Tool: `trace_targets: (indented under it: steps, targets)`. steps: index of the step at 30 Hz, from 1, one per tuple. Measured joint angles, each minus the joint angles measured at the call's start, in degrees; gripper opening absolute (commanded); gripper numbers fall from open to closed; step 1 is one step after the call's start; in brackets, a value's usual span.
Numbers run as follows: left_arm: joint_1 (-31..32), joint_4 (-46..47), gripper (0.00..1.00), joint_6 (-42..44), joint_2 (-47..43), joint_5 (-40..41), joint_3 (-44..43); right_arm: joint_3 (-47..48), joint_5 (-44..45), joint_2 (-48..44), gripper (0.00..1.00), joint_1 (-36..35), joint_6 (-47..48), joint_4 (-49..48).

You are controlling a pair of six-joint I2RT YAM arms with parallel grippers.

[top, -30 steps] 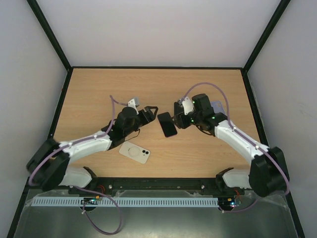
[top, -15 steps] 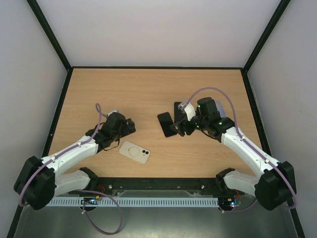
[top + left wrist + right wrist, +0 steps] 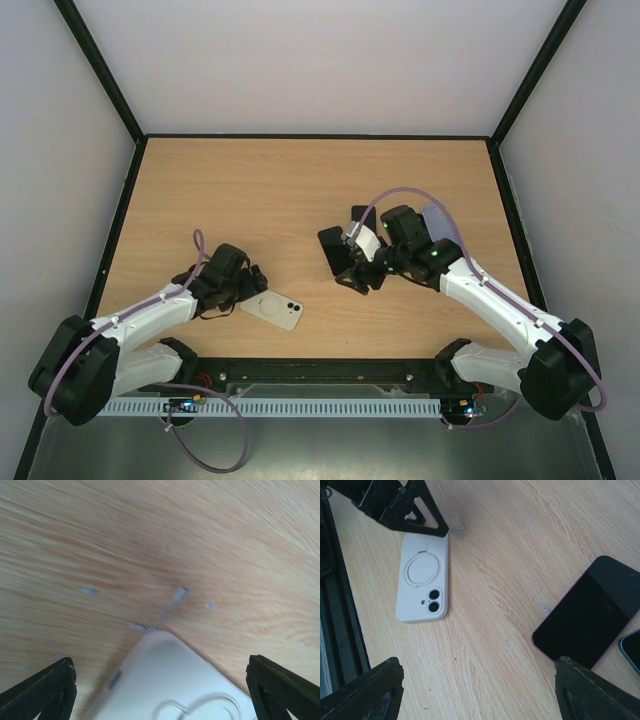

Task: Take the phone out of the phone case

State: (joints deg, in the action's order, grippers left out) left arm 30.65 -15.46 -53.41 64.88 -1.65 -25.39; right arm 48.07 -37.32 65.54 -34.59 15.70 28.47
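A white phone case (image 3: pixel 272 307) lies back up on the table, with a ring stand and camera lenses showing in its cutouts (image 3: pixel 422 584). My left gripper (image 3: pixel 250 284) is open at the case's left end, low over it; one case corner (image 3: pixel 170 680) sits between its fingers (image 3: pixel 45 692). A dark phone (image 3: pixel 337 250) with a pinkish edge lies screen up at the middle, and also shows in the right wrist view (image 3: pixel 590 615). My right gripper (image 3: pixel 357 278) is open and empty, just near of that phone, over bare wood (image 3: pixel 480 695).
The table's black front rail (image 3: pixel 340 605) runs just near of the case. A teal-edged object (image 3: pixel 632 650) shows at the right edge of the right wrist view. A lilac object (image 3: pixel 438 220) lies behind the right arm.
My left arm has drawn back to the near left and come down at the case's left end. My right gripper has moved nearer, to the dark phone's near end.
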Motion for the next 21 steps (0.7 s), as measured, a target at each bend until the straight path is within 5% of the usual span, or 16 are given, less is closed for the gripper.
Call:
trace_targets:
  steps: [7, 14, 21]
  targets:
    - [9.29, 3.21, 0.9, -4.31, -0.96, -2.16, 1.33, 1.22, 2.84, -0.09, 0.81, 0.0, -1.09, 0.44]
    - [29.97, -0.96, 0.94, -13.0, 1.9, -0.63, -3.28, 2.84, 7.87, -1.31, 0.81, 0.68, -3.74, 1.99]
    - [36.28, -9.38, 1.0, -7.28, 5.7, 6.64, -15.89, 4.59, 2.71, -2.84, 0.79, 13.25, -5.46, 3.26]
